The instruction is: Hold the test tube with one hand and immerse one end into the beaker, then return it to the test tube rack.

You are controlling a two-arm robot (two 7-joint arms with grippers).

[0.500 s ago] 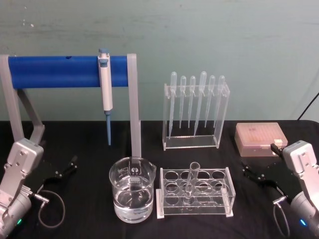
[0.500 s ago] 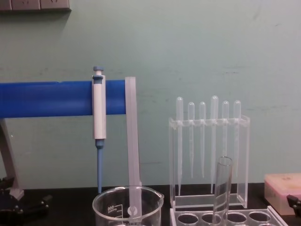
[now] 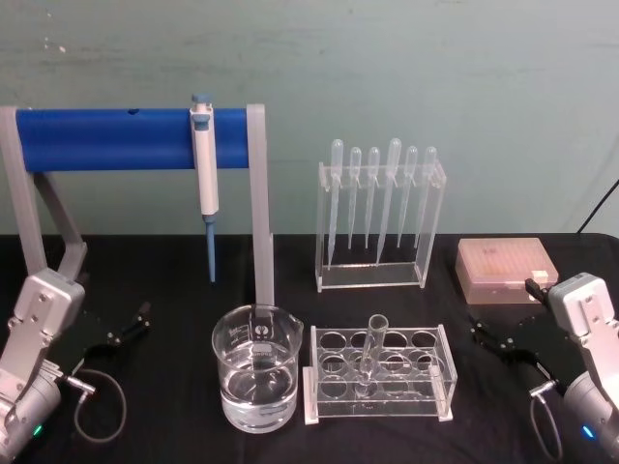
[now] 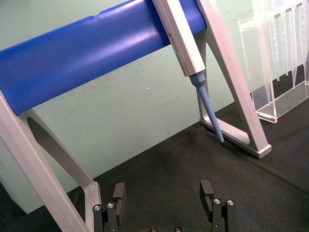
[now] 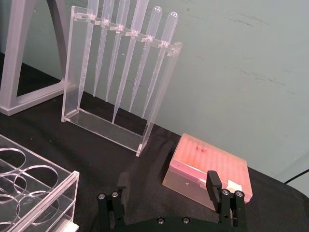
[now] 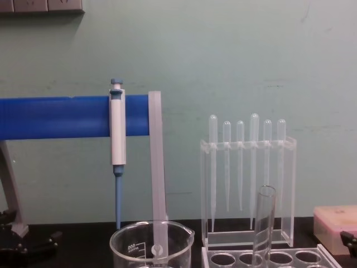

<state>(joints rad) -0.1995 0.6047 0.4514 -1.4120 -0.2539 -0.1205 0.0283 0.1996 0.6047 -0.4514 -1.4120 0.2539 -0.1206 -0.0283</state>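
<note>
The long clear glass test tube (image 3: 371,350) stands racked. The black left gripper (image 3: 129,326) and right gripper (image 3: 482,333) sit by the bench's (image 3: 174,280) side edges, jaws open.

Test tube (image 3: 370,356): long clear glass, flared rim up, rounded bottom down; stands in hole near middle of test tube rack (image 3: 411,398), top tilted slightly right.
Beaker (image 3: 224,360): wide clear glass, white markings, spout toward rack; upright, part-filled with clear liquid, just left of rack.
Left gripper (image 4: 163,189), right gripper (image 5: 166,186): low at either side, fingers apart, empty, well apart from tube.
</note>
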